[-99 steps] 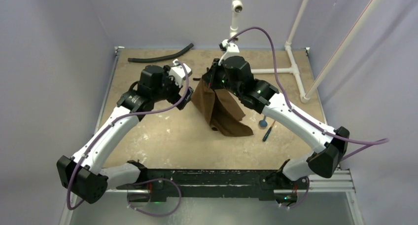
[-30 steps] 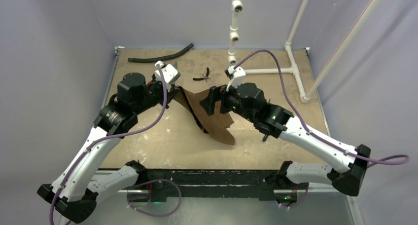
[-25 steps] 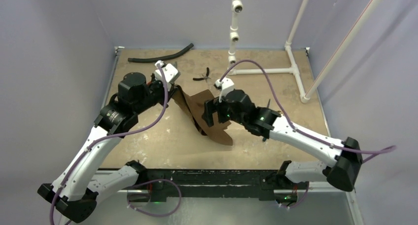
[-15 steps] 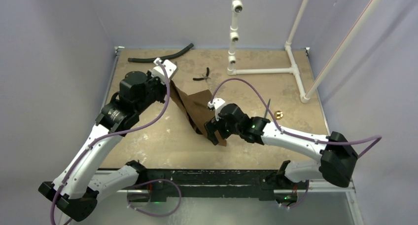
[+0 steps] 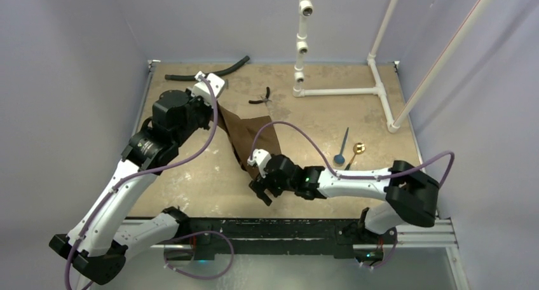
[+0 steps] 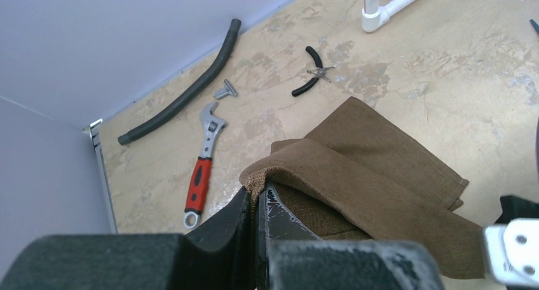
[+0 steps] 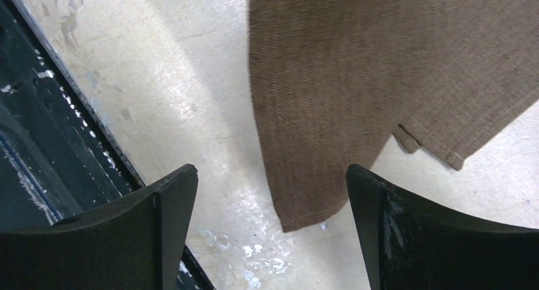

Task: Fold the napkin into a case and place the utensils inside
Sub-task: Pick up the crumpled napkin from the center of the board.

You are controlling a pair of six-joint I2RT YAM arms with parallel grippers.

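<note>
- Toward the far left of the worktop (image 5: 191, 175), my left hand (image 6: 257, 200) is pinched shut on a folded edge of the napkin (image 6: 375, 169); the wrist view shows the cloth bunched over its fingertips.
- From that grip the napkin (image 5: 254, 134) drapes down and to the right, in overlapping layers, onto the middle of the worktop.
- Near the front edge, my right hand (image 7: 270, 175) stands wide open and grips nothing.
- Through its wrist camera I see the napkin's (image 7: 356, 67) near corner lying on the worktop between the two fingers (image 7: 168, 204), clear of both.
- In the overhead view this right hand (image 5: 262, 191) sits just at the napkin's near end, by the black base rail (image 5: 286, 229).
- Well to the right of the cloth lie the utensils: a blue-bowled spoon (image 5: 342, 148) and, just beside it, a gold-coloured piece (image 5: 360, 148). I cannot make out any others clearly.
- Beyond the cloth lie small black pliers (image 6: 311, 72), a red-handled wrench (image 6: 202, 166) and a black hose (image 6: 184, 99); none touches the napkin.
</note>
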